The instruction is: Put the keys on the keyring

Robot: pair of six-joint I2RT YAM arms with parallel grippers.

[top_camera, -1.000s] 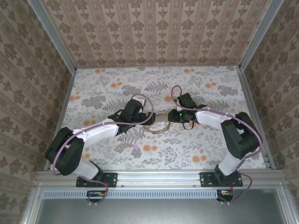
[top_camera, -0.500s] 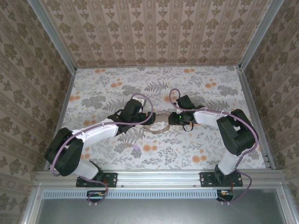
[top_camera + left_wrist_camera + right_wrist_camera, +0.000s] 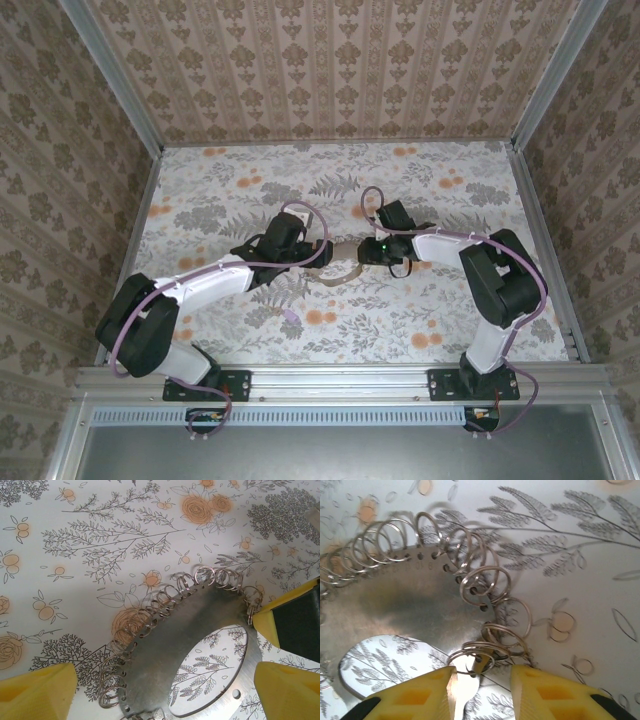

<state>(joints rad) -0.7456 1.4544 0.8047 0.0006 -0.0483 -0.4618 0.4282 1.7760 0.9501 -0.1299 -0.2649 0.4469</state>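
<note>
A flat grey metal plate (image 3: 170, 630) with an oval hole lies on the flowered table, and several wire keyrings (image 3: 150, 617) hang through holes along its rim. My left gripper (image 3: 165, 690) is open wide, with one yellow finger on each side of the plate. My right gripper (image 3: 482, 677) stands partly open at the plate's rim (image 3: 410, 605). A silvery key (image 3: 467, 692) lies between its fingers, against the left finger (image 3: 415, 695) and apart from the right one. The key's head sits at a keyring (image 3: 487, 652). From above, both grippers (image 3: 318, 255) (image 3: 368, 250) meet over the plate (image 3: 340, 272).
The floral tabletop (image 3: 330, 190) is bounded by patterned walls and metal rails (image 3: 330, 380) at the front. The right gripper's yellow and black finger (image 3: 295, 617) shows at the plate's right edge in the left wrist view. A loose small purple tag lies on the table.
The right arm's forearm and elbow have swung left, and its gripper has shifted slightly toward the left gripper. The left arm has stayed put.
</note>
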